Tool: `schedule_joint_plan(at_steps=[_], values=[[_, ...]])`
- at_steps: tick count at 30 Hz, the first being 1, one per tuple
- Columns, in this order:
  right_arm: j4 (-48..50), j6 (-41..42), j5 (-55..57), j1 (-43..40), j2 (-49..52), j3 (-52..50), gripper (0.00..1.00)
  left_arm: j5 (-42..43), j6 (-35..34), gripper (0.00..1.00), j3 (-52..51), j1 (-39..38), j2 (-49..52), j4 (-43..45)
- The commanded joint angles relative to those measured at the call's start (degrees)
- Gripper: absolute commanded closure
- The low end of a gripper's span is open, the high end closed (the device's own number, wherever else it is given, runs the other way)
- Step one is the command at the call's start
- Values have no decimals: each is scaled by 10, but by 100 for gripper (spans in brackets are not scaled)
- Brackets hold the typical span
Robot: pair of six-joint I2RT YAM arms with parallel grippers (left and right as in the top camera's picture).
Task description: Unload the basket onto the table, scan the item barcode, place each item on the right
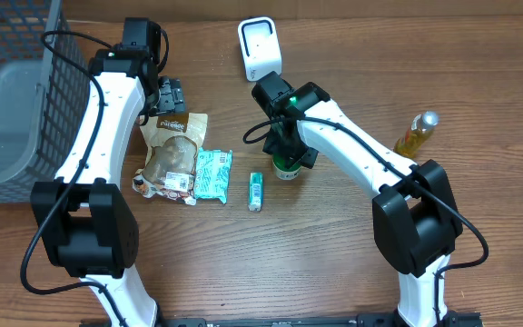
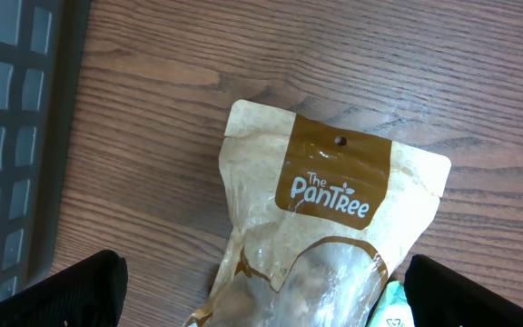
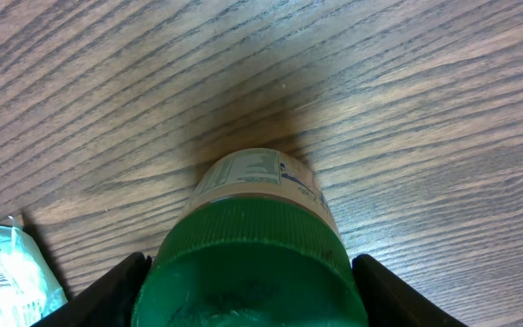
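One jar: it stands upright on the bench, near the middle. It has a green lid on top and a paper label with small print around it.
Right fingers: one sits on each side of the green lid. Both touch it, so they pinch the jar from above.
Scanner: white, at the far side of the bench, near the jar but not touching it.
Small green tube: lies flat just beside the jar, on its left in the overhead view.
Blue-green packet: lies flat beside the tube. A barcode shows on its corner in the right wrist view.
Brown bag: lies flat against the packet, with the words "The PanTree" on it.
Left fingers: spread wide with nothing between them, above the top end of the brown bag.
Basket: dark grey plastic, at the left edge of the bench.
Yellow bottle: on the right side, well apart from the jar.
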Motion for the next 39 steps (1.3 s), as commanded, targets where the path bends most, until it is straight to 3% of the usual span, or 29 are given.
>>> schedule_joint_plan(at_steps=[1,7,12,16,32,36,39], values=[[-2,-18,1,2,-5,9,40,-8,0,0,7,-2,-2,1],[-6,-114,1,2,-5,9,43,-8,0,0,7,-2,-2,1],[-24,-273,1,2,-5,9,42,-8,0,1,7,-2,-2,1],[-28,-332,1,2,-5,9,39,-8,0,0,7,-2,-2,1],[7,-296,1,2,-5,9,41,-8,0,1,7,-2,-2,1],[6,-295,1,2,-5,9,28,-8,0,0,7,-2,-2,1],[8,-295,1,2,-5,9,0,-8,0,1,7,-2,-2,1]])
